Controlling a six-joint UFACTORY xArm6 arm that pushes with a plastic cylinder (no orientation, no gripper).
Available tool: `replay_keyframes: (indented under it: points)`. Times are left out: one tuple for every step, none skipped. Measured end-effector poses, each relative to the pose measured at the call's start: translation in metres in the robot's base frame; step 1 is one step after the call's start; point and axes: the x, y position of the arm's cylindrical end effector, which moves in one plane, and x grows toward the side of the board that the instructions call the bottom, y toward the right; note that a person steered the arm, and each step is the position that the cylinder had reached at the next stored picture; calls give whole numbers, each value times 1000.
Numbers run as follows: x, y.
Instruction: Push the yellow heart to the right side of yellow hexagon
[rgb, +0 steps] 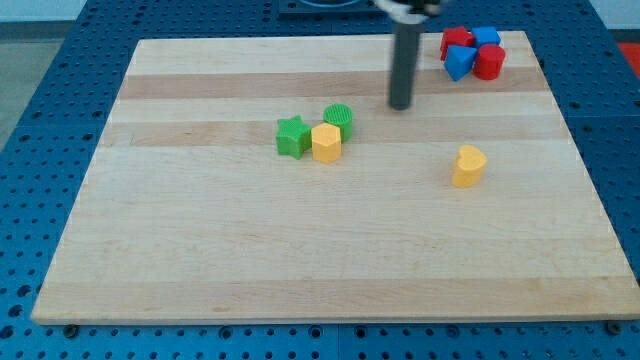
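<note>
The yellow heart (468, 165) stands alone on the wooden board (250, 250), right of centre. The yellow hexagon (326, 143) sits near the board's middle, touching a green star (292, 136) on its left and a green cylinder (339, 118) just above it. My tip (400, 105) comes down from the view's top. It rests on the board above and left of the heart, and to the right of the green cylinder, touching no block.
A cluster of red and blue blocks (472, 52) sits at the board's top right corner: two red ones, a blue cube and a blue triangle. The board lies on a blue perforated table (60, 100).
</note>
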Motion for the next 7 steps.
replay_keyframes:
  points:
    - [25, 87]
    - [114, 122]
    - [159, 107]
    - [158, 69]
    - [148, 34]
    - [132, 31]
    - [121, 42]
